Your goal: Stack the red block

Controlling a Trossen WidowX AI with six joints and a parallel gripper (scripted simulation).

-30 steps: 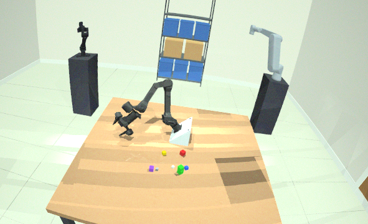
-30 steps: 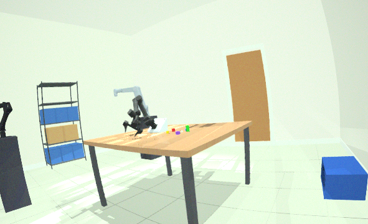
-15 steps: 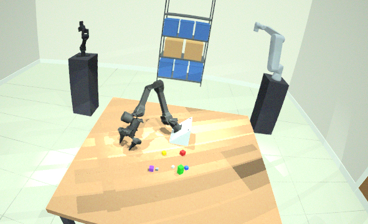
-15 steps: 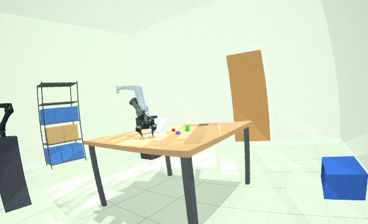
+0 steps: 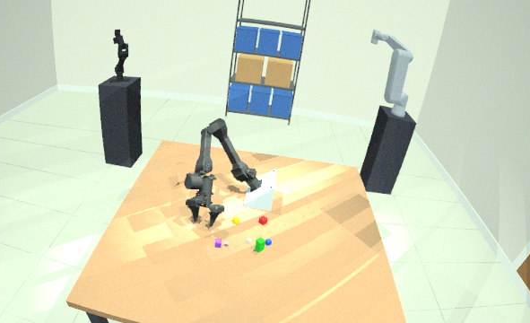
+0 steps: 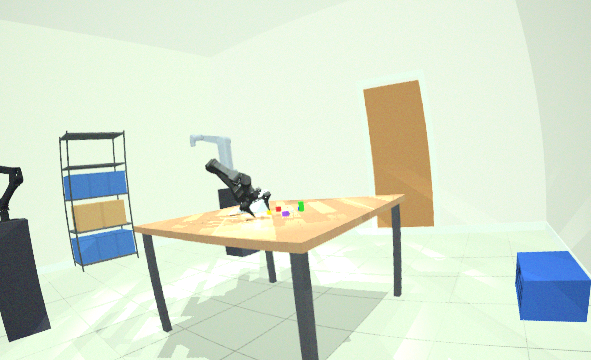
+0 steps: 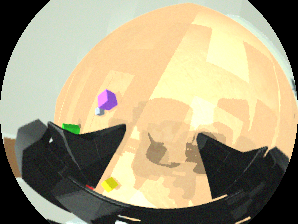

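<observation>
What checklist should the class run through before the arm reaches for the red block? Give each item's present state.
1. Gripper fingers open and holding nothing: ok.
2. Red block lies free on the table, apart from the other blocks: ok.
3. Green tower upright: ok.
4. Gripper over the red block: not ok; it hangs to the side, beyond the yellow block.
5. Blue block beside the tower, touching or apart: cannot tell.
6. Red block visible in the wrist view: only a sliver.
</observation>
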